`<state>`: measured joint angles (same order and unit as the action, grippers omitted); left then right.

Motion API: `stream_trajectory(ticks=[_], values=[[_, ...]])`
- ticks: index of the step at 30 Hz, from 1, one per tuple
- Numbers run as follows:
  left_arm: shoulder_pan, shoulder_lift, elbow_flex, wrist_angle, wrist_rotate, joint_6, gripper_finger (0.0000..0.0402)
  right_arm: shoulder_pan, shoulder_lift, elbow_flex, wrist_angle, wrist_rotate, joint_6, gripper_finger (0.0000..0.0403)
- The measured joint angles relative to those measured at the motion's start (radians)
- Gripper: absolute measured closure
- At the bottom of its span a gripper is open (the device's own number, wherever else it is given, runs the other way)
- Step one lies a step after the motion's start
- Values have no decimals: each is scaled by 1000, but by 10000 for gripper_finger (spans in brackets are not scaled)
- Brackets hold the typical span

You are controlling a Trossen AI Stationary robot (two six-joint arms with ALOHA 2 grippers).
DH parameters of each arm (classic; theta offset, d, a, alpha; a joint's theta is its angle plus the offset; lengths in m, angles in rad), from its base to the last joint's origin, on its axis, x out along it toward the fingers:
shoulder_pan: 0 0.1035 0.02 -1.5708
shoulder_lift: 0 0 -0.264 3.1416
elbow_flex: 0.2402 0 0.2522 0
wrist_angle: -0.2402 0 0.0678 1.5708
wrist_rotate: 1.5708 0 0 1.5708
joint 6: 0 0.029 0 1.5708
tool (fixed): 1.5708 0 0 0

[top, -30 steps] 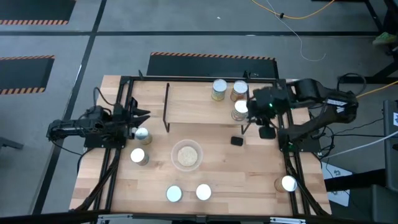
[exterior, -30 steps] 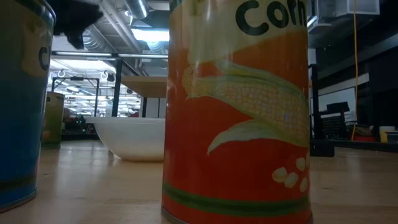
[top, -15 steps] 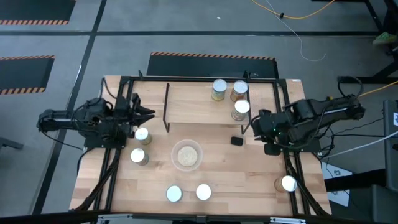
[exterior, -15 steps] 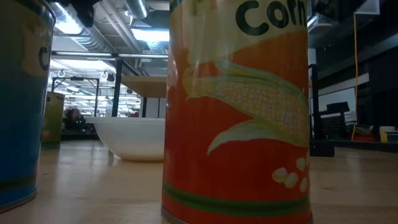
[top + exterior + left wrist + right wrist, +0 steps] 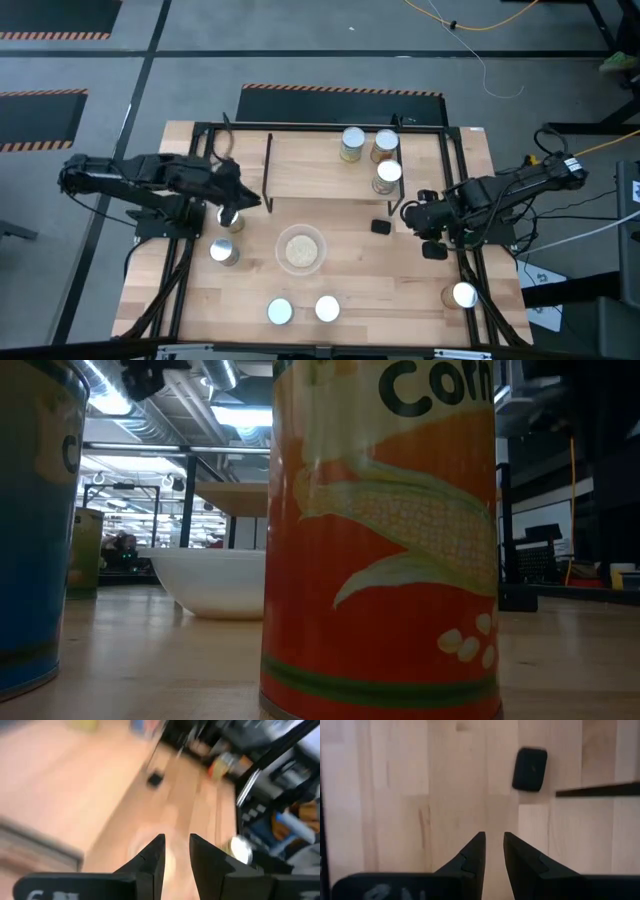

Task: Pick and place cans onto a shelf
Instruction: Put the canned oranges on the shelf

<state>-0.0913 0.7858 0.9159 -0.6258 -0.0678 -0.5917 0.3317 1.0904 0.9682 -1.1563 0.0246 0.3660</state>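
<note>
Three cans (image 5: 352,143) (image 5: 385,147) (image 5: 388,175) stand on the shelf (image 5: 310,170), a light board in a black rod frame at the table's far side. Other cans stand upright on the table (image 5: 223,252) (image 5: 280,312) (image 5: 327,309) (image 5: 463,295). The low view has the orange corn can (image 5: 380,540) close up. My left gripper (image 5: 248,198) (image 5: 176,845) hovers open above and beside one more can (image 5: 228,216), holding nothing. My right gripper (image 5: 408,213) (image 5: 493,842) points down at bare wood near the shelf's right end, a narrow gap between its fingers.
A clear bowl (image 5: 301,250) with beige contents sits mid-table. A small black block (image 5: 380,227) (image 5: 530,769) lies just ahead of my right gripper, beside a rod of the shelf frame (image 5: 597,790). Black rails (image 5: 180,290) run along both table sides.
My left gripper has reached toward the table's right, tipping toward level, and now hangs over the can by the shelf's left end. My right gripper has drawn back from the cans on the shelf toward the near edge and sunk toward the table.
</note>
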Motion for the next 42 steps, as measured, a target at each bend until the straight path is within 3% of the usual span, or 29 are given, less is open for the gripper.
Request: stream_trajectory(ticks=[7,12,16,30,42], values=[[-66,143,105,-352,30,-262,321,0,0,-66,9,0,0,329],[-103,219,106,-483,108,-400,321,0,0,-73,13,0,-7,329],[-123,277,106,-561,92,-422,321,0,0,-74,16,0,-8,329],[-132,447,106,-639,-85,-419,321,0,0,-74,17,0,-9,329],[-132,574,106,-639,-88,-419,321,0,0,-74,22,0,-8,329]])
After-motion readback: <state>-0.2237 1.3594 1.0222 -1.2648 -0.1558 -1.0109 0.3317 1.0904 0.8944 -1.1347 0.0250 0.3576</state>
